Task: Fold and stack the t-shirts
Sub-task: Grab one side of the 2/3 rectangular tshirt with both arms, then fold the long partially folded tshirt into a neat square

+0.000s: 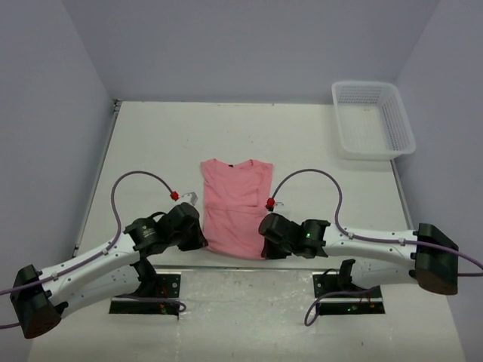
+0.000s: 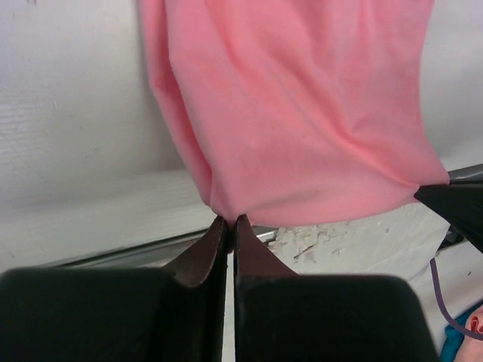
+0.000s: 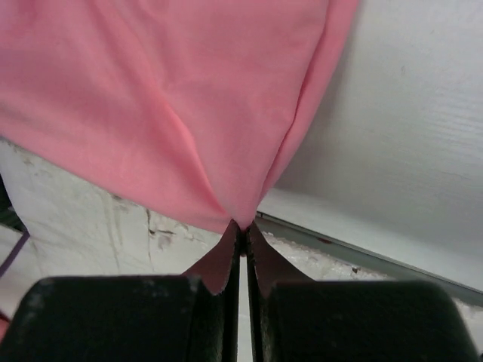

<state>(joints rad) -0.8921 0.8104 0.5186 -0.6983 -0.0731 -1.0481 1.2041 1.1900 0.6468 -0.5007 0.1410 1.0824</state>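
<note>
white table [image 1: 151, 143], matte top, metal strip along near edge. salmon-pink t-shirt [image 1: 235, 207] lies on it, spread away from left gripper [image 2: 230, 220] and right gripper [image 3: 243, 225], neckline at far end, near corners at gripper tips. white mesh basket [image 1: 371, 119] on far corner, well beyond right gripper.

T-shirt [image 1: 235, 207] [image 2: 302, 113] [image 3: 151, 98]: one, salmon-pink, plain, no print, thin soft fabric. Lies mid-table, lengthwise, neckline at far end, hem toward arm bases. Outline narrow, near rectangular; no sleeves stick out at sides. Soft crosswise crease about mid-length, shallow wrinkles running down from it. Hem reaches near table edge. Both hem corners pinched: left corner in left gripper [image 1: 202, 238] [image 2: 230, 221], right corner in right gripper [image 1: 264, 240] [image 3: 241, 226]. Cloth gathers into folds fanning from each pinch. Hem corners are off surface.
</note>
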